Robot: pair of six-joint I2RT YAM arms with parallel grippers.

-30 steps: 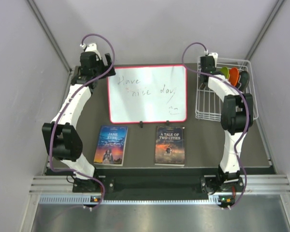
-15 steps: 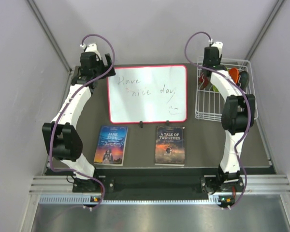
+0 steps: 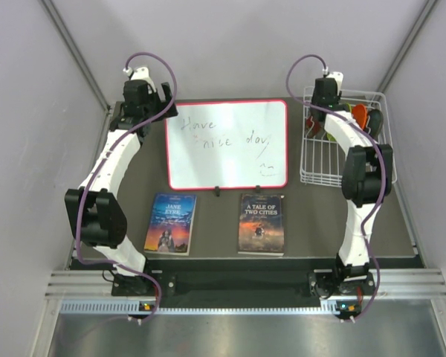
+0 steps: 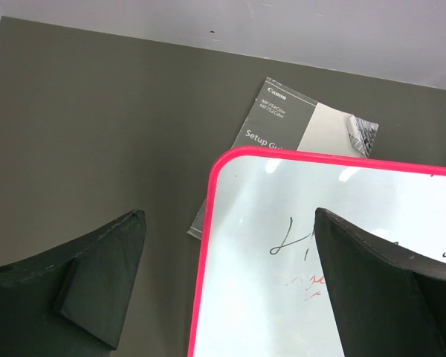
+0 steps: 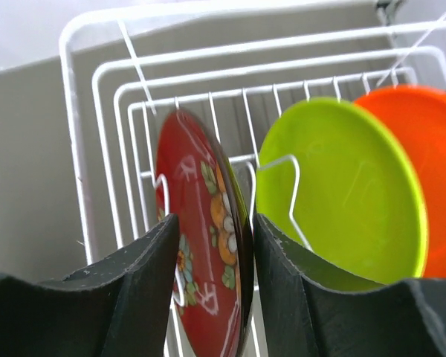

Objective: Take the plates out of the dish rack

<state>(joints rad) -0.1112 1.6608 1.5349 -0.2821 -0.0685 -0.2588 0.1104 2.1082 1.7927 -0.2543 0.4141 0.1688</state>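
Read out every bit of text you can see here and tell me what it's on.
"Have nice day", handwritten: whiteboard.
"JANE EYRE": left book.
"A TALE OF TWO CITIES": right book.
"Canon", "Setup Gu" (cut off): booklet partly under the whiteboard; its smaller lines are too small to read.
Authors' names on both books: too small.

Pale lilac-grey wall panels [image 3: 230, 44] close the space in at the back and on both sides, meeting at slanted grey metal corner struts [image 3: 78, 52]. A matt, dark olive-grey counter [image 3: 215, 223] fills the middle. Along its near edge runs a ribbed aluminium rail [image 3: 82, 286], and below that lies a brushed steel sheet [image 3: 238, 335]. The light is soft and even, without hard shadows.
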